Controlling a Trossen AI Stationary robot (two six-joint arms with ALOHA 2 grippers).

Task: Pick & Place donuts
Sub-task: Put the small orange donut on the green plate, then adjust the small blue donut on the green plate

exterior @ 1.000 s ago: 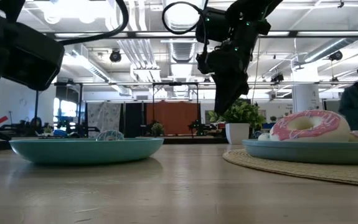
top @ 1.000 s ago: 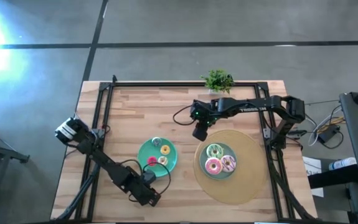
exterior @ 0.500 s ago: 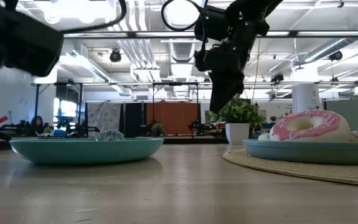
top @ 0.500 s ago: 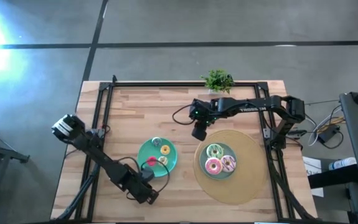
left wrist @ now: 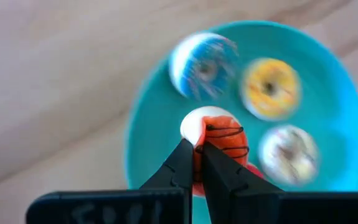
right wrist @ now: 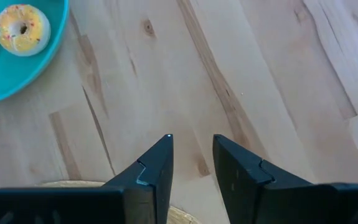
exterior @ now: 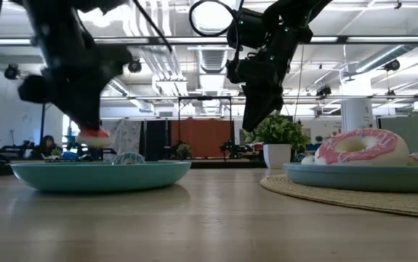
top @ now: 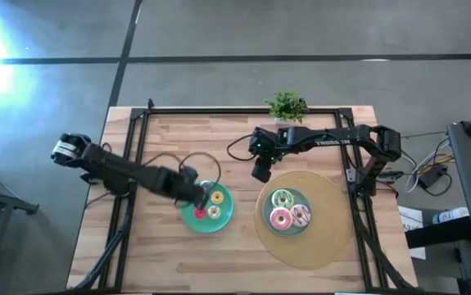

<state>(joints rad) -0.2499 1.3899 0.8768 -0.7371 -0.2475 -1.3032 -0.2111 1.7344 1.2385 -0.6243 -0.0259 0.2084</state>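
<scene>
The small red donut (left wrist: 215, 144) is pinched between the fingers of the left pincer (left wrist: 194, 163), held just above the left teal plate (left wrist: 347, 112) rather than lying on it; from desk level it hangs a little clear of the plate's rim (exterior: 96, 134). I take it the arm is over the dish so the ring can be set down with its kin. On that plate already lie a bluish donut (left wrist: 203, 65), a yellow one (left wrist: 270, 88) and a pale speckled one (left wrist: 289, 154), set apart from each other, with a pinkish-red one under the pincer.

The three bigger donuts, pink (top: 280, 218), green (top: 282, 199) and white-purple (top: 301, 215), sit together on the other teal plate (top: 269, 227), which rests on a round woven mat (top: 329, 246) to the right. Sorting by size seems to be the idea: little ones left, large ones right.

The right pincer (right wrist: 192, 157) hovers over bare wood of the desk (top: 235, 270), between the two plates and toward the far side, its fingers slightly apart and holding nothing. It looks parked clear of the left arm's path. A small potted plant (top: 287, 106) stands at the far edge.
</scene>
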